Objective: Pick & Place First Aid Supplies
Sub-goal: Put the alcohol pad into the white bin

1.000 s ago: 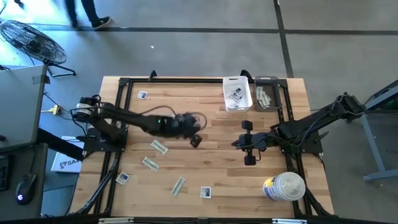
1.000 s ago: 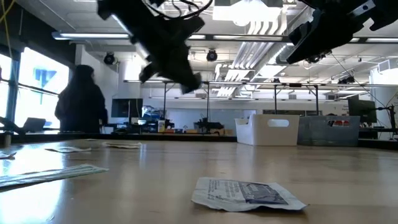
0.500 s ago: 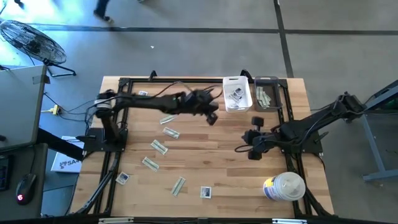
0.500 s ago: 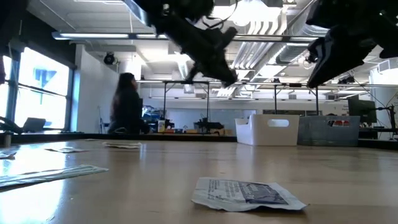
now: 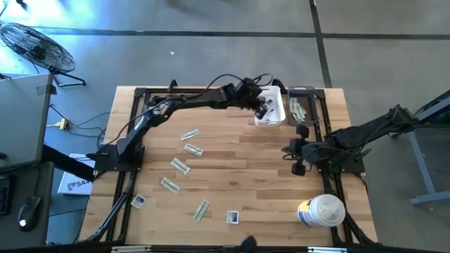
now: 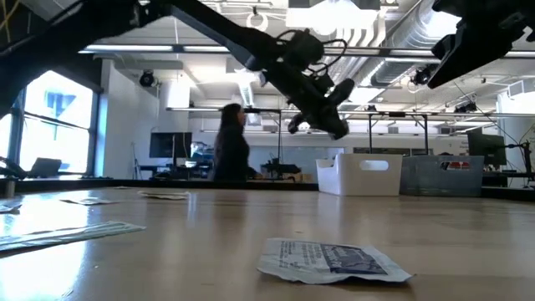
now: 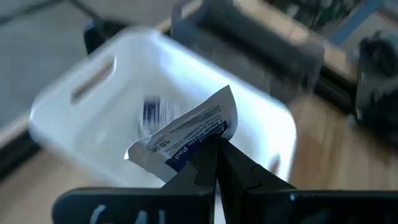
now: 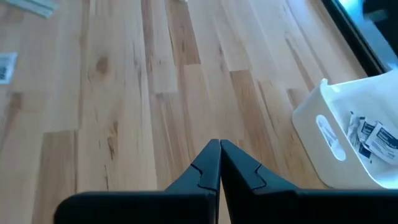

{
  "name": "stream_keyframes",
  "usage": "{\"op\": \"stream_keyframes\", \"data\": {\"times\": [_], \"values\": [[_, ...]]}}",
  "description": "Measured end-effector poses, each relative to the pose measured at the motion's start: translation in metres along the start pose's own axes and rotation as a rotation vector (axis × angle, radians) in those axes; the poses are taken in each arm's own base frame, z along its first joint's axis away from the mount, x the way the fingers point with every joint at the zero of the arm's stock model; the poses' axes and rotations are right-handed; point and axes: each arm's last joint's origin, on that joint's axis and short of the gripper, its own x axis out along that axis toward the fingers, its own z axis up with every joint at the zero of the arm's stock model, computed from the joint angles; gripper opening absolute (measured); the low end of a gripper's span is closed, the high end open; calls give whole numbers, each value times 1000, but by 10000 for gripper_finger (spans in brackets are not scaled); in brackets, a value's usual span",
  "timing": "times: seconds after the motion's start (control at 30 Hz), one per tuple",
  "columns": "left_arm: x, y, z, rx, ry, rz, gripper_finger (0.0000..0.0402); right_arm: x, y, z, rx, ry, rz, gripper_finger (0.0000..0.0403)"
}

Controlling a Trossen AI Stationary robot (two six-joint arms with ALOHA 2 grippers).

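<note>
My left gripper is shut on a square white packet with blue print and hangs over the white bin at the table's far right. The low view shows that gripper high above the table. The bin holds a few more packets. Green-beige strips and square packets lie flat on the wood. My right gripper is shut with nothing in it. It hovers over bare wood near the table's right edge. My left gripper pinches the packet's near edge between its two fingertips. The fingers slant downward toward the bin. The packet stands up past the fingertips, lifted clear over the bin's opening.
A grey bin with green-beige strips stands right of the white bin. A large white canister lies at the near right corner. One square packet lies close to the low camera. A person walks in the room behind.
My left gripper, shut throughout, has swung from the table's middle toward the far right and now hangs over the white bin. My right gripper has drawn back toward the table's right edge. The person in the room behind has walked to the right.
</note>
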Motion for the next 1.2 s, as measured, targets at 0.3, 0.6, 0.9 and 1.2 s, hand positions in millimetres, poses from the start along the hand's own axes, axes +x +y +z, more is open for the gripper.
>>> {"op": "stream_keyframes", "data": {"times": [0.3, 0.6, 0.9, 1.2], "values": [[47, 10, -8, -34, -2, -16, 0, -5, -3, 0, -9, -30, 2, 2], [65, 16, -25, -73, 44, -7, 0, -4, -7, 6, -10, -79, -34, 1], [65, 16, -26, -89, 52, -3, 27, -3, -7, 10, 24, -105, -24, 3], [62, 16, -29, -92, 116, -33, 107, -3, -6, 12, 96, -120, 12, 4]]}}
